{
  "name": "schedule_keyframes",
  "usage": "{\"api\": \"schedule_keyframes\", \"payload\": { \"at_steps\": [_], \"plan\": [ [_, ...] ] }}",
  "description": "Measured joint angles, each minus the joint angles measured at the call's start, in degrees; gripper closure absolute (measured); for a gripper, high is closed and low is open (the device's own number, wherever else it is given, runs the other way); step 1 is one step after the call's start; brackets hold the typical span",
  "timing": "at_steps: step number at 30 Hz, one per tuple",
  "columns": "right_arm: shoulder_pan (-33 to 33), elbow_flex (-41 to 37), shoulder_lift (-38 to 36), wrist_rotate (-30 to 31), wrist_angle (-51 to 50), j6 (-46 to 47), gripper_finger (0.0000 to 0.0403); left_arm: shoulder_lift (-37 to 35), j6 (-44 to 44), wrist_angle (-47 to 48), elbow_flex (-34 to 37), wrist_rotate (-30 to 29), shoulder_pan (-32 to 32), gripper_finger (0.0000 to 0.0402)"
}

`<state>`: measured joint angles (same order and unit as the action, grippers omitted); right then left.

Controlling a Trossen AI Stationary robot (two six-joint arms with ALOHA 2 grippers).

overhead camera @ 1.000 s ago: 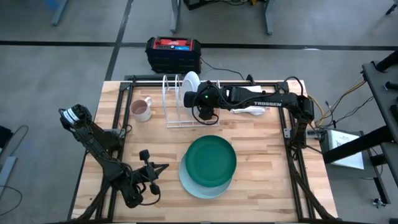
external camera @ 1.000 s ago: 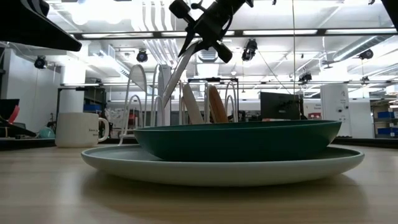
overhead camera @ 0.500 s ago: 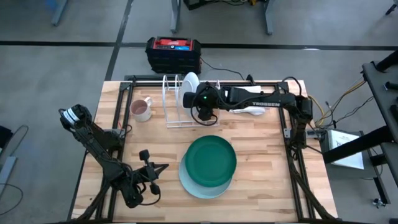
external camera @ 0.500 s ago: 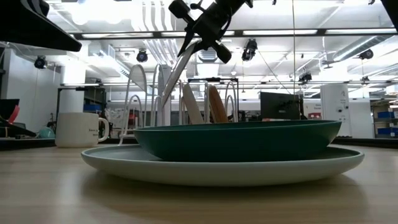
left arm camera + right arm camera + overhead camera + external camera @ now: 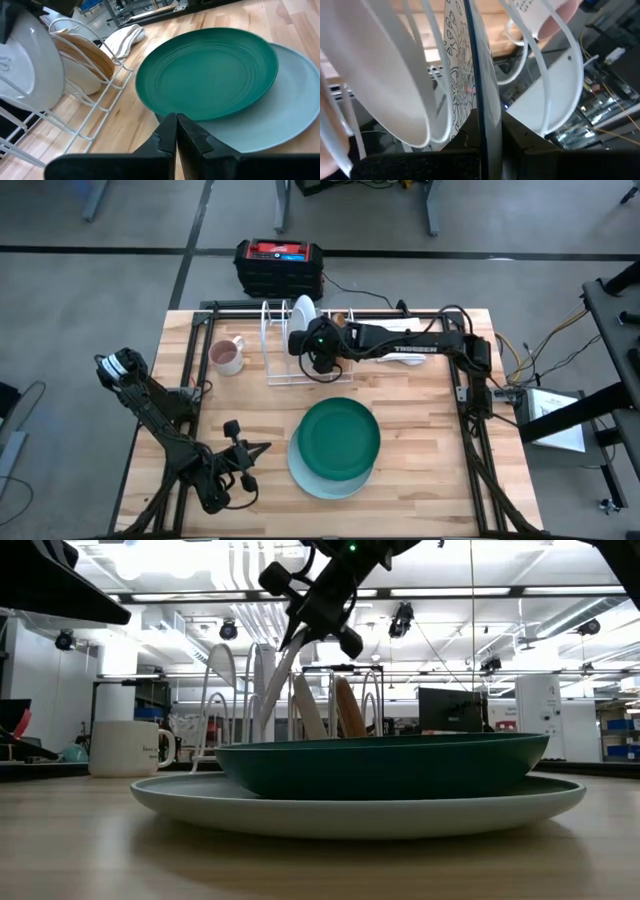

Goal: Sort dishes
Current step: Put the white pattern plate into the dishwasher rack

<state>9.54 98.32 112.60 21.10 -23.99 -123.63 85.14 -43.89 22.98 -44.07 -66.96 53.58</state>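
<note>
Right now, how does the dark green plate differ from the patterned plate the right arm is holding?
The dark green plate lies flat, stacked on the pale mint plate; the patterned plate stands on edge in the white wire rack. The green one is plain and untouched, while the patterned one carries dark drawn motifs and is pinched by the right end effector. Both are round dishes.

You have a wooden table [image 5: 420, 490] carrying a pale mint plate [image 5: 312, 478] at six o'clock, a white wire rack [image 5: 283, 373] at twelve, a pinkish mug [image 5: 227, 356] at ten.
</note>
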Motion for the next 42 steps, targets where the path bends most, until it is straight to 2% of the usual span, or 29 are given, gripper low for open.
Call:
{"api": "schedule_keyframes", "payload": {
  "at_steps": [42],
  "plan": [
    [0.87, 0.98, 7.31, -0.73, 1.20, -0.13, 0.0387, 0.00, -1.38, 0.16, 0.76, 0.04, 0.00, 0.0401]
  ]
}}
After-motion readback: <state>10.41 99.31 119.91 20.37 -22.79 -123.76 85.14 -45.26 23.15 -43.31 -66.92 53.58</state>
